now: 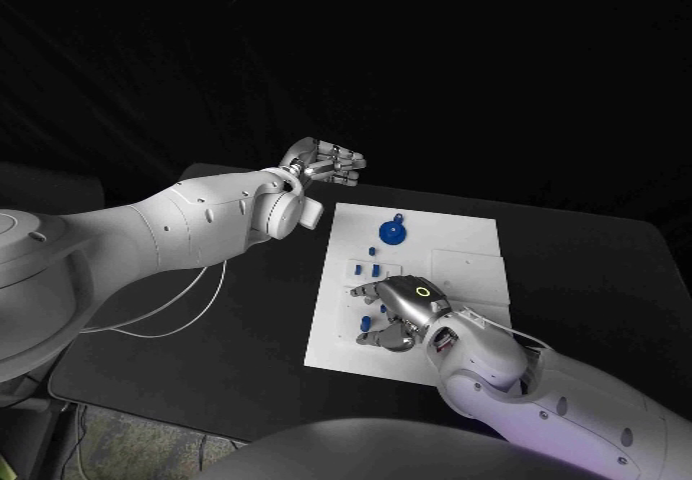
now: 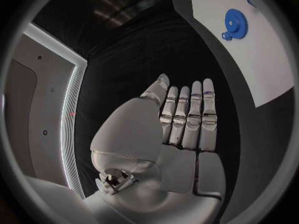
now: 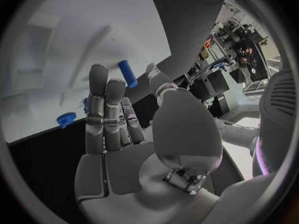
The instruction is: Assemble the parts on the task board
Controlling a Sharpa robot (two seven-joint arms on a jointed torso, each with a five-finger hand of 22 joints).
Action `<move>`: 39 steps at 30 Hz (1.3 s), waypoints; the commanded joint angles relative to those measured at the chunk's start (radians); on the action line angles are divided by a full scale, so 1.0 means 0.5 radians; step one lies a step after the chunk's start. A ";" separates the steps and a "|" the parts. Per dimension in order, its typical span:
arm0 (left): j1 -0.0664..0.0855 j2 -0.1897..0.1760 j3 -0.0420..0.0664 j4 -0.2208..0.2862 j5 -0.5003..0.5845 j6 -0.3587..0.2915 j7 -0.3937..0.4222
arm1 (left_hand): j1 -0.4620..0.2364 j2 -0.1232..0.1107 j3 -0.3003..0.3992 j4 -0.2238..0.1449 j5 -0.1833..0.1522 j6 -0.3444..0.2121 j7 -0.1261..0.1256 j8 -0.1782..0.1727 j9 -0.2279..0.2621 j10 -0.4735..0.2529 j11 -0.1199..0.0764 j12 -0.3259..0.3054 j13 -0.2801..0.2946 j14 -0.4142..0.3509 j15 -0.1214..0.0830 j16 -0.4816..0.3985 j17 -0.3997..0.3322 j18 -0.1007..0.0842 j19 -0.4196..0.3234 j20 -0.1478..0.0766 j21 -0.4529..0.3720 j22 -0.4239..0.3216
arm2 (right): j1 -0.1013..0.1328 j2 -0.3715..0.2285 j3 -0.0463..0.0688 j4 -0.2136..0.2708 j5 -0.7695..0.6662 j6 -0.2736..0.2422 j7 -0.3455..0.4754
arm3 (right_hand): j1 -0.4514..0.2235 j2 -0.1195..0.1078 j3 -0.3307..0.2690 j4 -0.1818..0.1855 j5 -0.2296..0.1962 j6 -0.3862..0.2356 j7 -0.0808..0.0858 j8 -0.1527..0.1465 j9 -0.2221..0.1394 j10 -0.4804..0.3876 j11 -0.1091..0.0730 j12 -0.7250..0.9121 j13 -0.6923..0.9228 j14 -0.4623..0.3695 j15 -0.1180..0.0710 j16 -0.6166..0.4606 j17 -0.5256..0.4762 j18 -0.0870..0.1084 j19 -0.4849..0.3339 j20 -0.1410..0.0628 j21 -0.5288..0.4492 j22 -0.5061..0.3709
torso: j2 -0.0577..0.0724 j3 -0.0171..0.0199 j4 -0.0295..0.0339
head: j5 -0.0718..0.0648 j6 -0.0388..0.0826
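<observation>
A: What sits on the task board (image 1: pixel 469 262)?

B: The white plate lies in the middle of the black counter (image 1: pixel 231 330), its long sides running from the near edge toward the far edge. Near its far left corner lies a blue gear (image 1: pixel 392 233), round and toothed, flat on the plate, with a smaller blue knob touching its far side. Along the left edge, short blue pegs (image 1: pixel 372 269) stand close together, and one more blue piece (image 1: pixel 364 323) stands nearer the near left corner.

A: And the right hand (image 1: pixel 400 312)?

B: It hovers over the near left part of the board, palm down. In the right wrist view its fingers (image 3: pixel 106 112) are stretched out side by side, holding nothing; a blue cylindrical peg (image 3: pixel 128 73) stands upright on the plate just past the fingertips, and a small gear (image 3: pixel 65 118) sits by the board's edge.

A: The left hand (image 1: pixel 323 160)?

B: Raised beyond the board's far left corner, off the plate. Its fingers (image 2: pixel 190 117) are straight, close together, empty.
</observation>
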 commanded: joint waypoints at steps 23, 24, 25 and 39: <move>-0.007 -0.106 0.000 0.067 -0.002 -0.022 0.165 | -0.006 0.018 0.019 0.019 0.012 0.025 -0.014 -0.007 0.000 0.122 -0.047 -0.002 -0.003 0.147 -0.060 -0.006 0.002 0.027 0.090 -0.049 0.067 0.024 | 0.052 -0.579 0.412 0.014 1.424 0.243 -0.006 | -0.293 0.338 0.035 0.012 0.092 0.734 0.037 0.019 0.224 0.527 -0.296 1.188 1.058 0.086 -0.179 -0.055 -0.044 -0.153 0.092 -0.175 0.070 -0.112 | -0.022 0.0018 -0.017 | -0.160 0.059; -0.009 -0.116 0.001 0.075 0.005 -0.028 0.173 | -0.008 0.016 0.023 0.019 0.012 0.025 -0.014 -0.007 -0.001 0.124 -0.047 -0.002 -0.003 0.148 -0.060 -0.007 0.000 0.024 0.091 -0.051 0.070 0.025 | 0.053 -0.595 0.419 0.008 1.442 0.285 -0.043 | -0.293 0.355 0.062 0.007 0.090 0.729 0.026 0.019 0.261 0.487 -0.292 1.261 1.191 0.081 -0.180 -0.043 -0.022 -0.157 0.092 -0.174 0.085 -0.116 | -0.025 0.0034 -0.019 | -0.168 0.058; -0.010 -0.125 0.001 0.081 0.010 -0.030 0.178 | -0.008 0.016 0.023 0.019 0.012 0.025 -0.014 -0.007 -0.001 0.124 -0.047 -0.002 -0.003 0.148 -0.060 -0.007 0.000 0.024 0.091 -0.051 0.070 0.025 | 0.053 -0.608 0.425 0.004 1.451 0.331 -0.082 | -0.317 0.340 0.062 0.013 0.138 0.732 0.020 0.017 0.325 0.485 -0.307 1.351 1.338 0.079 -0.187 0.005 0.035 -0.156 0.091 -0.179 0.116 -0.110 | -0.028 0.0056 -0.023 | -0.171 0.053; -0.071 -0.145 0.001 0.098 0.046 0.046 0.144 | -0.037 -0.004 0.048 0.036 0.001 0.000 -0.009 -0.008 -0.001 0.160 -0.056 -0.001 -0.002 0.131 -0.056 -0.007 -0.001 0.011 0.069 -0.049 0.073 0.024 | 0.045 -0.637 0.435 -0.010 1.379 0.776 -0.596 | -0.479 0.188 0.179 0.211 0.147 0.693 -0.026 0.014 1.175 0.653 -0.315 1.678 2.288 0.079 -0.188 0.334 0.671 -0.162 0.083 -0.179 0.491 0.146 | -0.088 0.0097 -0.039 | -0.201 0.016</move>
